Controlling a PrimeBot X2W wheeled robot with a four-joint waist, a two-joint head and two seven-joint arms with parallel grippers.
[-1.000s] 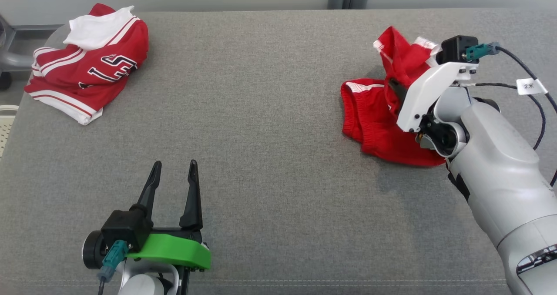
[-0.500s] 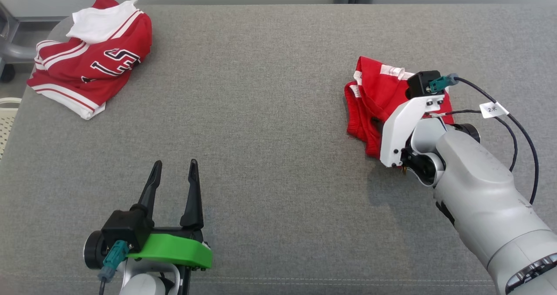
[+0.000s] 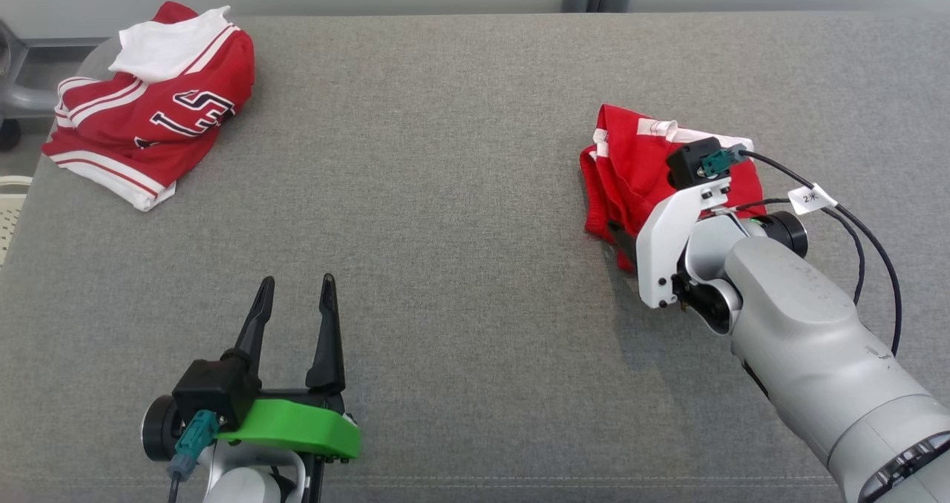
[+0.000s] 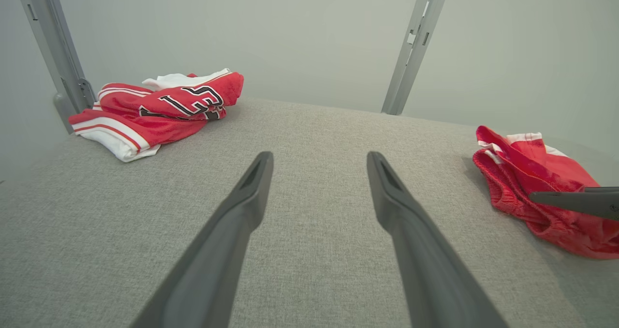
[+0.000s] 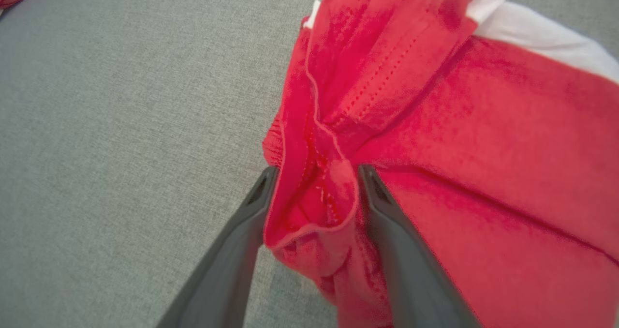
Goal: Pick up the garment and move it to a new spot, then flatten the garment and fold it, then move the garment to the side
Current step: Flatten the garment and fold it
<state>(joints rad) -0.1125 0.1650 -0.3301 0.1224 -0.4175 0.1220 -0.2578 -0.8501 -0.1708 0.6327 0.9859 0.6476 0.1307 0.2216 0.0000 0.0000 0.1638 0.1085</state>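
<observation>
— Began at the left edge?
— Did. Found a red and white numbered jersey (image 3: 148, 110) heaped on the far left corner of the grey woven surface (image 3: 445, 191), well apart from everything else. Noticed a faint line of stitching along the near edge.

— Went on to the near left?
— Met the left gripper (image 3: 297, 280) there, over the near left of the surface, under a green wrist cover. Stood open, fingers spread and touching nothing, bare grey weave between them.

— Looked up past the surface?
— Saw a plain pale wall (image 4: 290, 28) behind it, with two grey metal uprights (image 4: 416, 42) against it in the left wrist view, one just beside the jersey.

— Reached the right side?
— Found the garment (image 3: 638, 162) there, red with white trim, lying crumpled on the right half of the surface, not spread out.

— And the right gripper (image 5: 317, 171)?
— Pointed down into the garment's near left edge. Showed parted fingers in the right wrist view, a fold of red cloth standing between them against both inner faces, not squeezed flat. Carried a black cable (image 3: 775, 167) with a white tag (image 3: 810, 199) beside the pale forearm.
</observation>
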